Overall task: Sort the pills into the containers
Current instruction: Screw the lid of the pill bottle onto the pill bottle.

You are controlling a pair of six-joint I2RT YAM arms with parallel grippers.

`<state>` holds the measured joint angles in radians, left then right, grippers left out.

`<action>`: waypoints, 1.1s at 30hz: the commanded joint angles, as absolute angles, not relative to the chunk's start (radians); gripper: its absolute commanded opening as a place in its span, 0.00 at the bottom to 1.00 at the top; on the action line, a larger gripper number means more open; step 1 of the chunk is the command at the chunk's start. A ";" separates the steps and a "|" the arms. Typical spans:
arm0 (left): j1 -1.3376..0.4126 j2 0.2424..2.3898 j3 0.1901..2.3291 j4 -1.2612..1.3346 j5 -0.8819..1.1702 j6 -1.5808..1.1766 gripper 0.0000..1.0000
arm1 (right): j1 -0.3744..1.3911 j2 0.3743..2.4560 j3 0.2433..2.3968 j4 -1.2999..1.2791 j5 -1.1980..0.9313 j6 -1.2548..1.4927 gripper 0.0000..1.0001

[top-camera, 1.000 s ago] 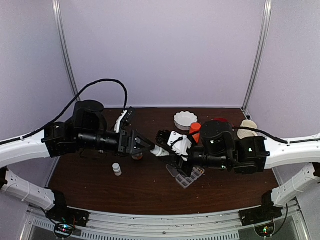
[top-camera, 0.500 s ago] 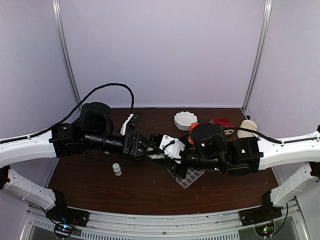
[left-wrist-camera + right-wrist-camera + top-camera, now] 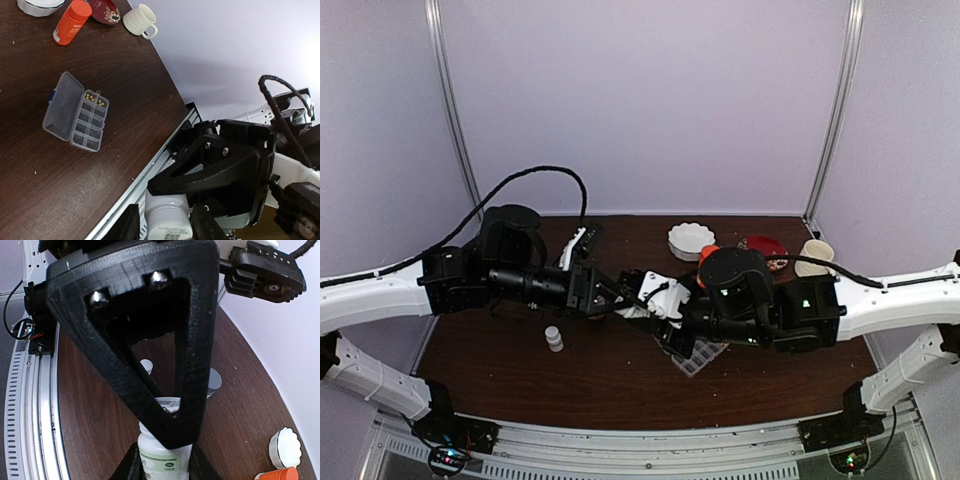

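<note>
Now, surface (image 3: 610, 385): dark wood, with both arms meeting in the air above its middle.
Left arm (image 3: 520, 275): it has moved only slightly toward the right arm over the last second, and I now have it nose to nose with its partner.
Right arm (image 3: 760, 305): reaching in from the right side, only slightly shifted.
Left jaws: wide apart a second ago, now drawn in on the cap end of the white bottle (image 3: 167, 220), one finger against each side.
Right jaws: clamped on the labelled body of that same bottle, grip unchanged.
Pill box (image 3: 62, 107): open on the surface, toward the near edge and right of the middle, its lid folded flat beside the cells (image 3: 86, 131).
White bottle: held off the surface between the two arms, not over the box.
Pills (image 3: 89, 96): a few yellowish specks in two cells at one end of the box; the other cells look bare.
Meaning: with both ends gripped, I judge that twisting the cap off comes next, and sorting is barely under way.
</note>
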<state>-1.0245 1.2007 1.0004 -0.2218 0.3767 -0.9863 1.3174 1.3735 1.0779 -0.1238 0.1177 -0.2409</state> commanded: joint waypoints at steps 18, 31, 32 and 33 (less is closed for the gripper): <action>-1.056 1.127 0.917 0.101 0.490 -0.500 0.00 | 1.206 1.395 1.145 -0.116 -0.456 -0.039 0.06; -1.070 1.224 1.025 -0.222 0.963 0.725 0.00 | 1.154 1.352 1.087 0.011 -0.767 0.107 0.03; -1.070 1.224 1.036 -0.294 0.986 0.851 0.00 | 1.154 1.351 1.081 0.033 -0.775 0.114 0.03; -1.069 1.224 1.041 -0.313 0.983 0.933 0.00 | 1.155 1.349 1.075 0.044 -0.785 0.119 0.03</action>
<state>-1.0363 1.2091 0.9886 -0.2054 0.7876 0.3237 1.1481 1.3563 1.0779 -0.1581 -0.6868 0.0746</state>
